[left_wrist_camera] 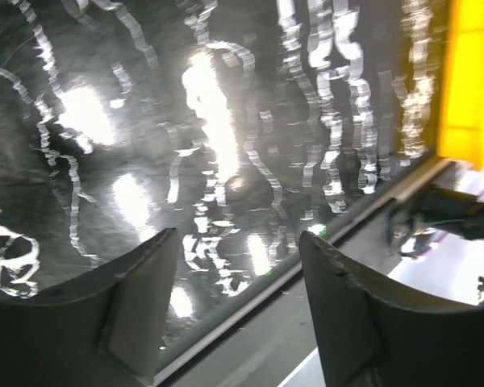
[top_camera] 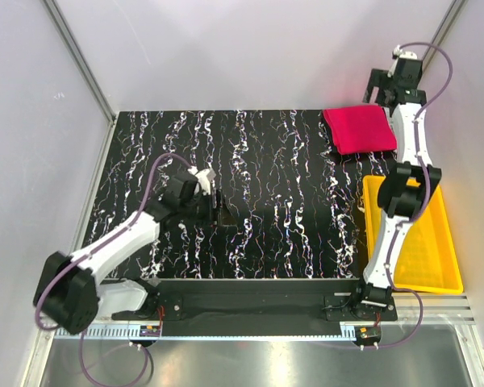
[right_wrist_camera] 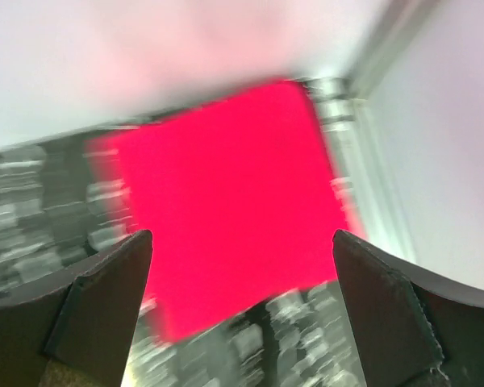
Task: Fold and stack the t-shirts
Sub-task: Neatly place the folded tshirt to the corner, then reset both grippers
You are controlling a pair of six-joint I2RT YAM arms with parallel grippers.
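The crimson-red t-shirt point(top_camera: 359, 129) lies folded into a flat square at the table's back right corner. It fills the middle of the blurred right wrist view point(right_wrist_camera: 226, 193). My right gripper point(top_camera: 385, 90) hangs above the shirt's back right edge, open and empty point(right_wrist_camera: 242, 234), not touching the cloth. My left gripper point(top_camera: 218, 205) is low over the bare black white-veined tabletop left of centre, open and empty point(left_wrist_camera: 238, 242). The black t-shirt shows in no view.
A yellow plastic tray point(top_camera: 448, 266) stands at the right of the table, partly under my right arm; its corner shows in the left wrist view point(left_wrist_camera: 472, 72). Grey walls and a metal frame post point(top_camera: 81, 60) close in the back and sides.
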